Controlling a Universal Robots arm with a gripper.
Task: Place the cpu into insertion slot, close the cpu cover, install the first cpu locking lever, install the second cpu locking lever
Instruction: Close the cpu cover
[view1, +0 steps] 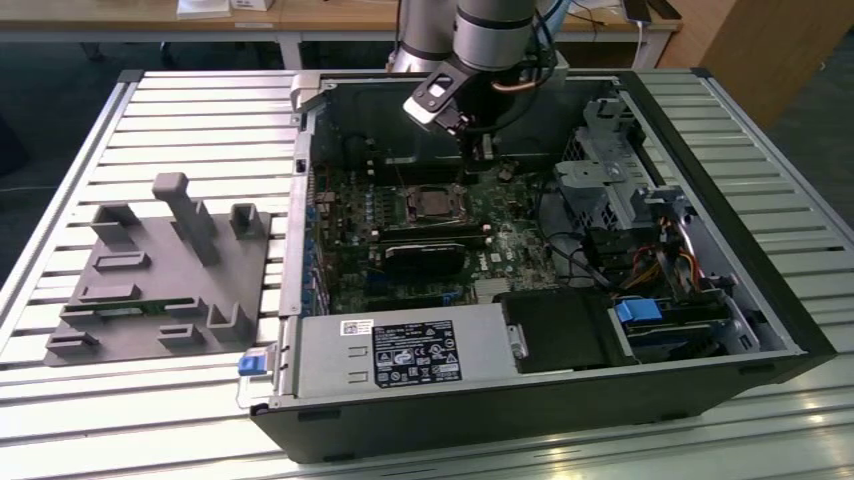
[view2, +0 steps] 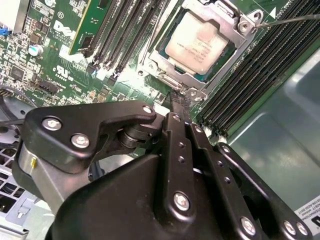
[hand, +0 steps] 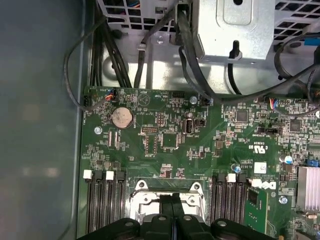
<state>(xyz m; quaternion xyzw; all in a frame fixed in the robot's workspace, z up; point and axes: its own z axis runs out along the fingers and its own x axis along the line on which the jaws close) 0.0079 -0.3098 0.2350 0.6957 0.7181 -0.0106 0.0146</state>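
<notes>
- one arm (view1: 467, 30) reaches down into an open computer case (view1: 747, 300) from the case's far edge.
- the case lies on a slatted table (view1: 80, 400), toward the exterior view's right side of the table.
- a grey holder (view1: 160, 280) with pegs sits on the table just beside the case, on the exterior view's left.
- the gripper (view1: 470, 150) hangs low over the green board (view1: 514, 270), just by the far edge of the slot (view1: 411, 204).
- in both wrist views its two black fingers (hand: 166, 205) are pressed close together, so the gripper is narrow.
- in the second wrist view the fingertips (view2: 179, 100) are right at one edge of the cover (view2: 167, 72).
- the cpu (view2: 200, 42) lies flat in the slot, near the middle of the board.
- the cover lies flat around the cpu's edges, and the grey top shows through its square hole.
- a thin lever (view2: 292, 18) sticks out from one corner of the cover, over the long black memory slots (view2: 255, 65).
- i cannot tell if the lever is hooked down.
- a round silver battery (hand: 121, 117) sits on the board, between the slot and the board's edge by the cables (hand: 187, 45).
- a black block (view1: 427, 255) sits just beside the slot on its near side.
- a silver box (view1: 400, 355) with a label fills the case's near corner on the exterior view's left.
</notes>
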